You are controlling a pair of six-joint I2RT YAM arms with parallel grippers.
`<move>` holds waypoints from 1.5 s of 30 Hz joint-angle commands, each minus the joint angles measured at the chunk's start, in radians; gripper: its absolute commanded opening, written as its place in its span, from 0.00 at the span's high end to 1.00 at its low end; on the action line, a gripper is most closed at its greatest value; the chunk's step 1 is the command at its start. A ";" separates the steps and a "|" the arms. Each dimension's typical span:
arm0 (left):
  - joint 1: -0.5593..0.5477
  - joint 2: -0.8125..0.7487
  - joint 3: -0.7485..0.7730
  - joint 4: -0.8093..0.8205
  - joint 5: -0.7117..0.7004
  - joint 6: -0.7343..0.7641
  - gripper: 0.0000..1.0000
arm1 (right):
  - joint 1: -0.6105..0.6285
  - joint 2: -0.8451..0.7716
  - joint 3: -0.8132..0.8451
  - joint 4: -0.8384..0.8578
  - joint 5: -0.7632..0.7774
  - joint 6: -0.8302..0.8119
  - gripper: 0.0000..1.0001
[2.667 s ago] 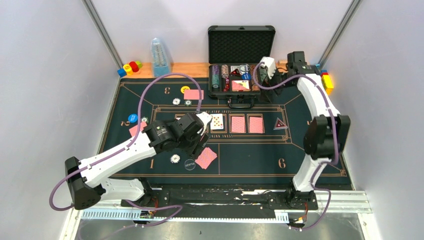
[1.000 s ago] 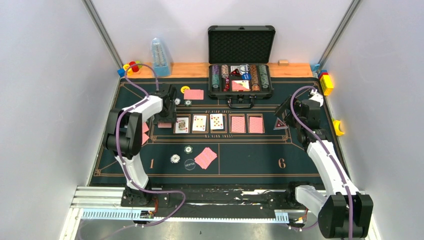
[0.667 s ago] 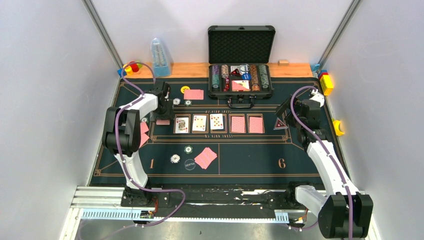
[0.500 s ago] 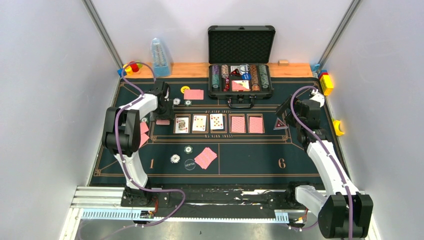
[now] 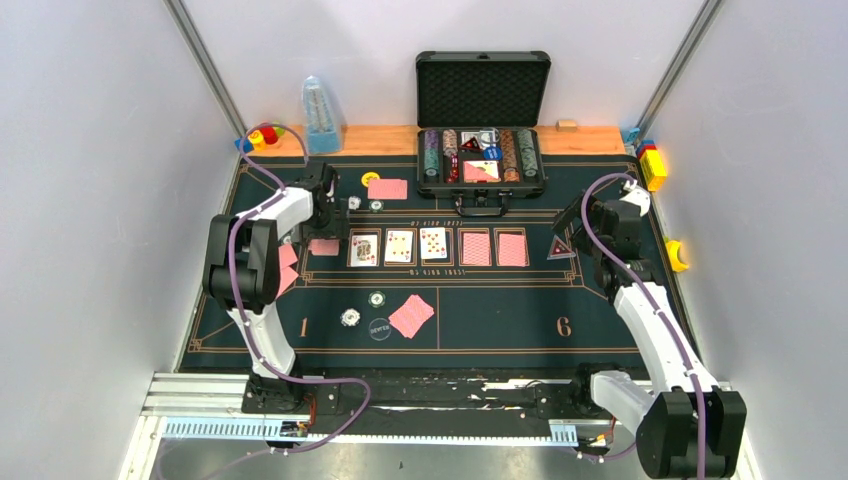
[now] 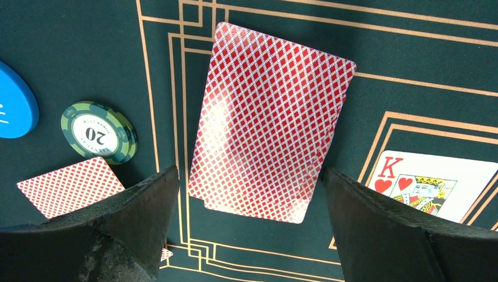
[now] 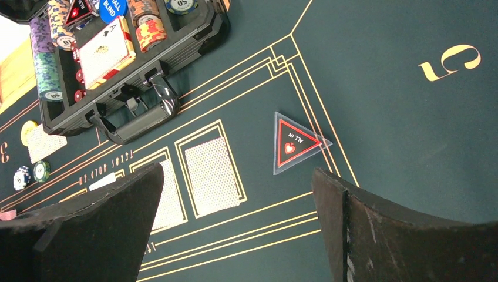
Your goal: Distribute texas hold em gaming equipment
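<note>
A dark green poker mat (image 5: 600, 290) covers the desk (image 5: 390, 139). On it sit an open black chip case (image 5: 482, 170), a row of five cards (image 5: 438, 246) with three face up, a triangular all-in marker (image 5: 560, 248), a dealer button (image 5: 380, 328) and scattered chips (image 5: 349, 317).

A red-backed playing card (image 6: 270, 123) is laid on the dark green felt mat (image 5: 500, 310), just left of a row of five cards (image 5: 438, 246). An open black case (image 5: 482, 100) is set behind that row, a clear triangular marker (image 5: 560, 247) to its right.

Bright, even light throughout, with a glare patch on the face-down card (image 6: 270, 123).
</note>
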 commanded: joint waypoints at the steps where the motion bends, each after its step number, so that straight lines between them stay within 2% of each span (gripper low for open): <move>1: 0.004 -0.015 -0.002 -0.042 -0.031 -0.005 0.00 | -0.001 -0.027 -0.012 0.028 0.012 -0.009 0.00; 6: 0.003 -0.099 0.003 -0.049 0.010 -0.012 0.00 | -0.001 0.043 0.010 0.009 -0.033 -0.025 0.00; 9: 0.003 -0.166 -0.004 -0.057 0.015 -0.026 0.00 | -0.001 0.123 0.045 -0.016 -0.009 -0.024 0.00; 13: -0.008 -0.294 0.000 -0.106 -0.057 -0.095 0.00 | -0.001 0.266 0.122 -0.089 0.046 -0.006 0.00; 15: -0.026 -0.365 0.011 -0.150 -0.153 -0.151 0.00 | -0.001 0.335 0.155 -0.112 0.075 0.001 0.00; 17: -0.047 -0.437 0.008 -0.175 -0.169 -0.199 0.00 | -0.001 0.398 0.185 -0.124 0.102 -0.002 0.00; 26: -0.127 -0.722 -0.169 -0.116 -0.119 -0.239 0.00 | -0.001 0.672 0.314 -0.145 0.151 -0.055 0.00; 32: -0.128 -0.789 -0.218 -0.115 -0.118 -0.252 0.00 | -0.001 0.757 0.345 -0.152 0.129 -0.066 0.02; 45: -0.128 -0.789 -0.227 -0.097 -0.115 -0.233 0.00 | 0.027 0.736 0.306 -0.192 0.100 -0.097 0.12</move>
